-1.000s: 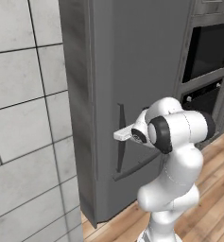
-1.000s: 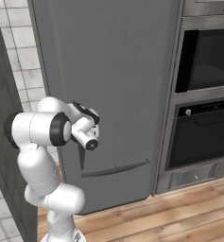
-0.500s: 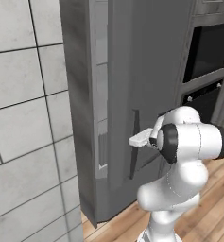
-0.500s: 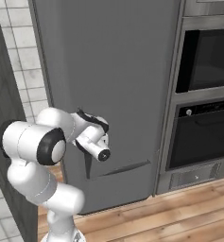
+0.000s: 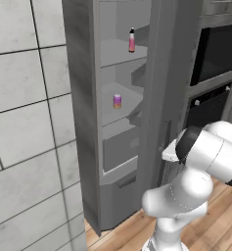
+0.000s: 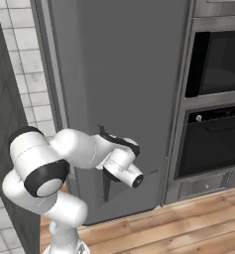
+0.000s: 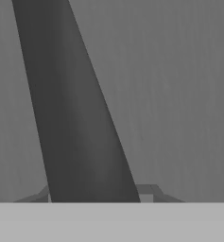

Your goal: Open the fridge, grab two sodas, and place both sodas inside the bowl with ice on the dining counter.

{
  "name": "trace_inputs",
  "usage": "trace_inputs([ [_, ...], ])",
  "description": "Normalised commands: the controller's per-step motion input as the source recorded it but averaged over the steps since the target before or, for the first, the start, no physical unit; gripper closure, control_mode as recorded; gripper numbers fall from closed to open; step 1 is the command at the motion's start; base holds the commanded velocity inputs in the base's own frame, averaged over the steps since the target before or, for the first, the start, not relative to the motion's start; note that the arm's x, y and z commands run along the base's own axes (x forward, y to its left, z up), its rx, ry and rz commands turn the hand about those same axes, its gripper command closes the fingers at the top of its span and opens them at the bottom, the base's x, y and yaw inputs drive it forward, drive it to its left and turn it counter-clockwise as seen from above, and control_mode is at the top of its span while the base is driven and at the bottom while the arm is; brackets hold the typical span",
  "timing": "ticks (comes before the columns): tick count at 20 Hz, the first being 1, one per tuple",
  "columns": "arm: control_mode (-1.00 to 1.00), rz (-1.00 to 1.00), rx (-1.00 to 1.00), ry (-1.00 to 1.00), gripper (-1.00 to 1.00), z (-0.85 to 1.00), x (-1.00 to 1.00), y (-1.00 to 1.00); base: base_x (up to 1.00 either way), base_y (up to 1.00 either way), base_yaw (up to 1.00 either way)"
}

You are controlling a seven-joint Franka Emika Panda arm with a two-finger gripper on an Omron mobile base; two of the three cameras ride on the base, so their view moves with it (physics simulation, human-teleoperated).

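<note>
From the left base view, the fridge [image 5: 122, 122] door stands partly open. A pink bottle [image 5: 131, 40] with a black cap stands on a high shelf inside. A small purple can [image 5: 117, 101] stands on the shelf below it. The white arm reaches to the edge of the door.

From the right base view, the hand [image 6: 107, 171] sits at the dark handle [image 6: 106, 186] on the grey door front. An oven [image 6: 213, 141] is built in to the right.

In the hand view, the dark handle [image 7: 75, 118] runs up close between the fingers. The hand is closed around it.
</note>
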Motion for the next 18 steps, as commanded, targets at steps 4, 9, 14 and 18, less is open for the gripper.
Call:
trace_inputs([
  [4, -1.0, -0.04, 0.01, 0.08, 1.0, 0.05, -0.6, -1.0, 0.0, 0.0, 0.0],
  [9, -1.0, -0.09, 0.0, 0.08, -1.0, 0.02, -0.56, -0.63, 0.0, 0.0, 0.0],
  [14, -1.0, -0.04, 0.0, 0.0, -1.0, 0.06, -0.23, -0.09, 0.0, 0.0, 0.0],
  [18, -1.0, 0.0, 0.0, 0.0, -1.0, 0.0, 0.0, -0.1, 0.0, 0.0, 0.0],
])
